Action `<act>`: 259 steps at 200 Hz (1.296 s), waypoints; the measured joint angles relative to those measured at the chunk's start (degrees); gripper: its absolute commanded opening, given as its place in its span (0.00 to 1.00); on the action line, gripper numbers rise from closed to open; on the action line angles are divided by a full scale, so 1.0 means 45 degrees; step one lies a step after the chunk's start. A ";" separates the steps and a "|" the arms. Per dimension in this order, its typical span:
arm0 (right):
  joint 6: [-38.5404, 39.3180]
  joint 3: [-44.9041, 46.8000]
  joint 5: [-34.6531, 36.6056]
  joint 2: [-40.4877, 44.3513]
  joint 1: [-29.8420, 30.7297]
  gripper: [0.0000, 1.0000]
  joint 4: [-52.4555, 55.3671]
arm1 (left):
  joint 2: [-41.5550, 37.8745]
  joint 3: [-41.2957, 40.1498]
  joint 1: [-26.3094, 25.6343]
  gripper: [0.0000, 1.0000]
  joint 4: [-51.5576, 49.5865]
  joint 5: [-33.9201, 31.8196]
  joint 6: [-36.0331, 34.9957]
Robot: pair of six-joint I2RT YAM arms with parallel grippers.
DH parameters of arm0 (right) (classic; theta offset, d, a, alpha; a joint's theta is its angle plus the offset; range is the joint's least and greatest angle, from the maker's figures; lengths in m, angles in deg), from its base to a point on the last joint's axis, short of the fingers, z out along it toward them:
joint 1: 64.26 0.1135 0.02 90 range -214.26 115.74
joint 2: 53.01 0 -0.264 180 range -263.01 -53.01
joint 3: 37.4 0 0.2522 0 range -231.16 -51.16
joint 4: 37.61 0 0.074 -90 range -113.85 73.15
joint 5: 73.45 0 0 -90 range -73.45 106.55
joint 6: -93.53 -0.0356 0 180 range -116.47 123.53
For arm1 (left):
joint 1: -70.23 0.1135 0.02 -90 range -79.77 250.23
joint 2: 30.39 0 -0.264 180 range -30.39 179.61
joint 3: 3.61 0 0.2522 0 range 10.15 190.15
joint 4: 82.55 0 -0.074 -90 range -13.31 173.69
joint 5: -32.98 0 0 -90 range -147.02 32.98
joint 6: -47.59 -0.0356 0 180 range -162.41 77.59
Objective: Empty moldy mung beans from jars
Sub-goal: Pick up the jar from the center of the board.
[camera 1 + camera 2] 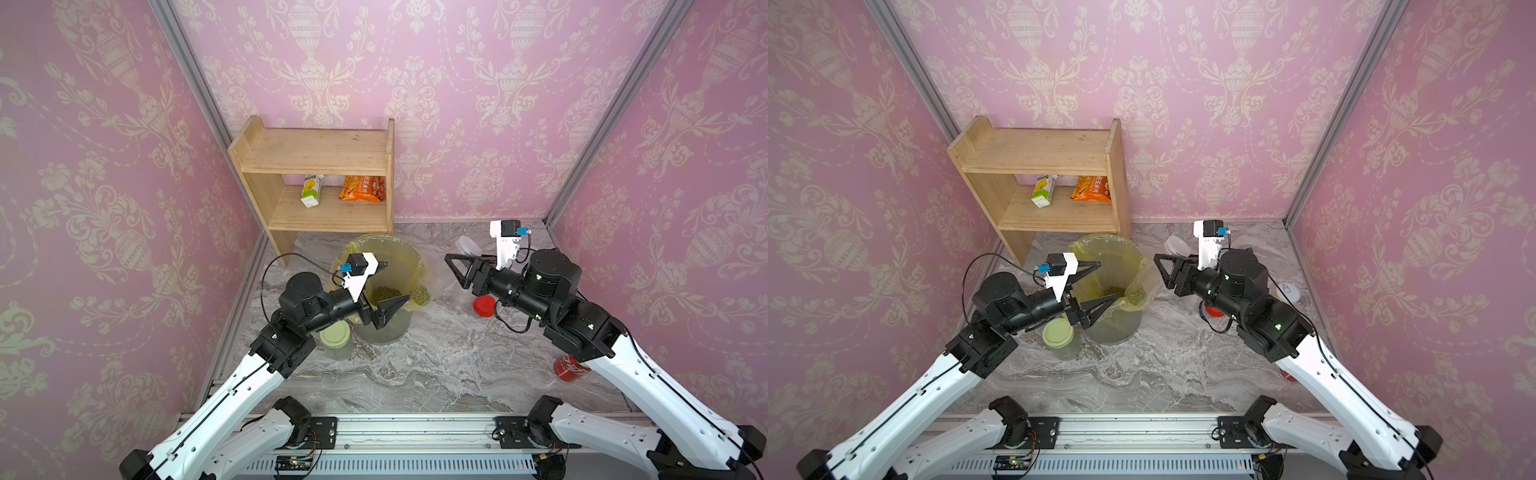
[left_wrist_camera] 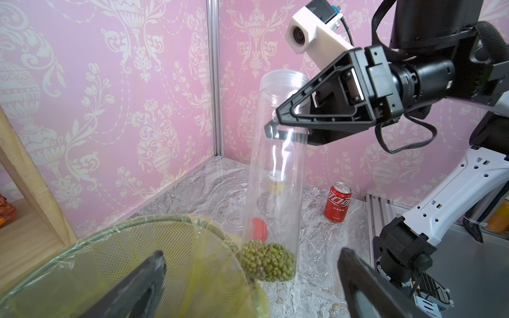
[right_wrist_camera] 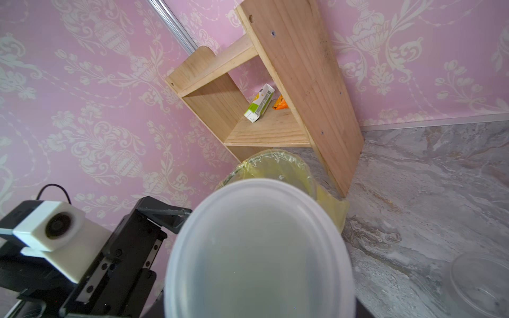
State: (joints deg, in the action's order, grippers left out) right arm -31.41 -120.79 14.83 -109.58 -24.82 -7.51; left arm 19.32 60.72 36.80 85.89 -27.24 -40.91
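My right gripper (image 1: 453,270) (image 2: 275,129) is shut near the upper end of a slim clear jar (image 2: 275,170), held tilted. Its lower end rests at the rim of the yellow-bagged bin (image 1: 374,241) (image 2: 124,223). Mung beans (image 2: 267,261) (image 1: 419,294) are gathered in that lower end, and more beans (image 1: 384,293) lie inside the bin. The jar's upper end (image 3: 259,247) fills the right wrist view and hides the fingers. My left gripper (image 1: 388,286) (image 2: 252,286) hangs open over the bin, holding nothing. A green-lidded jar (image 1: 336,338) stands under the left arm.
A red lid (image 1: 484,306) and an empty clear jar (image 3: 482,283) sit on the marble top under the right arm. A red drink can (image 1: 571,368) stands by the right arm, near a yellow tin (image 1: 1287,293). Behind the bin, a wooden shelf (image 1: 316,166) holds a carton and a snack bag.
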 measured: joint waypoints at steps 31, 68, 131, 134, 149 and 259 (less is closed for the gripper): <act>-0.0588 -0.0097 -0.0398 0.0005 -0.0068 0.48 -0.0520 | 0.0262 -0.0034 0.0000 0.99 0.0301 0.0228 -0.0029; -0.1277 -0.0087 -0.0675 -0.0024 -0.0165 0.48 -0.1190 | 0.0806 -0.0063 0.0000 0.99 0.0826 0.0617 -0.0029; -0.2603 -0.0053 -0.1209 -0.1219 -0.0345 0.47 -0.2686 | 0.1763 -0.0452 0.0136 0.92 0.2803 0.0753 0.0010; -0.2681 -0.0015 -0.1214 -0.1253 -0.0350 0.47 -0.2837 | 0.1807 -0.0452 0.0151 0.91 0.2919 0.0748 0.0015; -0.3104 0.0194 -0.1258 -0.1384 -0.0423 0.47 -0.3434 | 0.1987 -0.0491 0.0306 0.88 0.3468 0.0753 0.0083; -0.5333 0.0301 -0.1783 -0.2783 -0.0937 0.46 -0.6028 | 0.3104 -0.1035 0.1569 0.84 0.7257 0.0748 0.1277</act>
State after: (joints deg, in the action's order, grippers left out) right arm -55.41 -119.43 6.81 -122.11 -29.04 -34.64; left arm 33.29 56.06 43.86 118.54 -23.87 -35.16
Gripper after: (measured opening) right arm 0.571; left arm 0.841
